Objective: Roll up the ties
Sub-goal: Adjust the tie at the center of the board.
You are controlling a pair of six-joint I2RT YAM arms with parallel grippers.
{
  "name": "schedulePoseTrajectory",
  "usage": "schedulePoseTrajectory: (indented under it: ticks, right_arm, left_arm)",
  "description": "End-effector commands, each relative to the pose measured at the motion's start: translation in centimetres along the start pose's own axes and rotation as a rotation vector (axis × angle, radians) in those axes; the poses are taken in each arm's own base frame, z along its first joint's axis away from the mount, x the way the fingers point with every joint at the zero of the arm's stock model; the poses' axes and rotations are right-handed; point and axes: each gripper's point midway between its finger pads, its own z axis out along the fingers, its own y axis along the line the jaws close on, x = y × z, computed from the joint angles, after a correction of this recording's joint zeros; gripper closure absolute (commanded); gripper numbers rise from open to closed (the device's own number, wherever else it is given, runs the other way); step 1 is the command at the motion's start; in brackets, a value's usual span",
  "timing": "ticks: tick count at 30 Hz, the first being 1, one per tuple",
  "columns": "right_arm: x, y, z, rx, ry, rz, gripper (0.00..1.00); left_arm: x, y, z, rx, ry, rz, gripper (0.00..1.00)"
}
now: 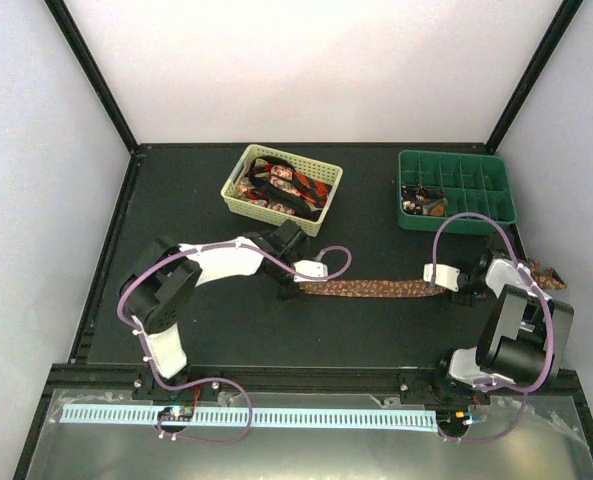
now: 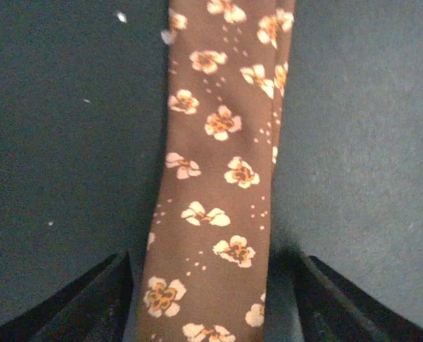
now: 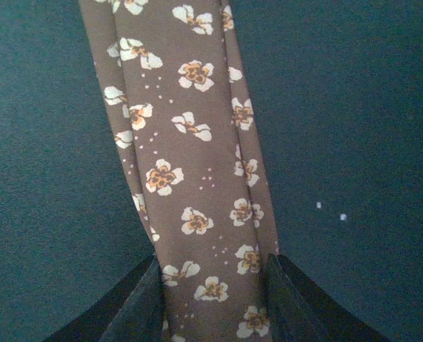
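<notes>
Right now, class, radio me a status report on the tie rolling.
Left gripper open, straddling the tie near one end. Right gripper hugging its edges, grip unclear. Tie flat, unrolled. Nothing on it.

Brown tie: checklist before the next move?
1. Lay: brown tie lies flat and straight on the table: ok.
2. Straddle: left fingers sit either side of the tie, with a gap on each side: ok.
3. Left grip: not ok, the fingers are open and not pinching.
4. Right grip: cannot tell. The right fingers sit against both edges of the tie.
5. Tail: cannot tell. The tie runs on past the right arm, which covers part of it.
</notes>
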Motion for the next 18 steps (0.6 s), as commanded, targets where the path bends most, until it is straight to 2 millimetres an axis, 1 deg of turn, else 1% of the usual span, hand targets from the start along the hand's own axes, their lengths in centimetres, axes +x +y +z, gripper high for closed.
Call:
schedulePoseTrajectory:
  ticks: [1,2,5,7,8,9,11,12,14,18]
  right_arm:
    - [-0.5,-1.3,-0.7,0.029,-0.018,-0.008,0.61]
    - [-0.5,-1.3,-0.8,0.03,-0.016,-0.013,0.59]
    - [-0.3,-1.0,-0.6,0.033,-0.005,-0.021,0.44]
    - [-0.5,-0.6,-0.7,0.016,-0.012,-0.016,0.37]
    - [-0.7,-0.8,-1.0,0.012,-0.024,-0.008,0.33]
    - [-1.1,-0.8,-1.3,0.005,-0.04,0.008,0.31]
    - [-2.1,-1.3,-2.3,-0.008,-0.09,0.059,0.27]
    - [-2.9,-1.7,-3.1,-0.014,-0.129,0.094,0.26]
    - [-4.9,-2.4,-5.0,-0.031,-0.218,0.171,0.24]
    - [-9.0,-4.4,-8.4,-0.07,-0.37,0.368,0.23]
  left_arm:
    - [0.5,0.0,0.1,-0.003,0.063,0.044,0.42]
    - [0.8,-0.1,0.0,-0.006,0.066,0.049,0.46]
    - [1.3,-0.6,-0.2,-0.007,0.071,0.055,0.55]
    - [1.5,-0.8,-0.3,-0.004,0.072,0.047,0.56]
    - [1.5,-0.8,-0.4,-0.005,0.071,0.044,0.53]
    - [1.5,-0.9,-0.5,-0.004,0.067,0.037,0.51]
    - [1.2,-1.2,-1.0,0.005,0.038,0.023,0.43]
    - [1.0,-1.3,-1.3,0.007,0.017,0.016,0.39]
    - [0.5,-1.1,-2.3,0.007,-0.041,0.002,0.35]
    - [-0.4,-0.3,-4.4,-0.02,-0.142,-0.015,0.26]
